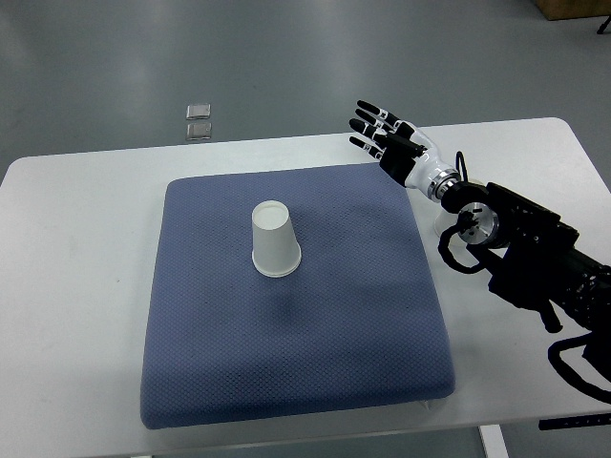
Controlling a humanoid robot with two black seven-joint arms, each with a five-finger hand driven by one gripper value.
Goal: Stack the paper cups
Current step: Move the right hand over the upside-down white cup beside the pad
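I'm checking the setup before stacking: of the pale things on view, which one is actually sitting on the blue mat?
The white paper cup, upside down near the middle of the blue mat. The two small clear squares lie on the floor beyond the table.

paper cup (275, 240) – matt white; pad (220, 353) – blue textured cloth; table (76, 286) – smooth white

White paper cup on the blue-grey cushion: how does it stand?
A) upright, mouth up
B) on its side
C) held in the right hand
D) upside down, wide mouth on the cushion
D: the white paper cup rests wide rim down on the blue-grey cushion, narrow base up, untouched.
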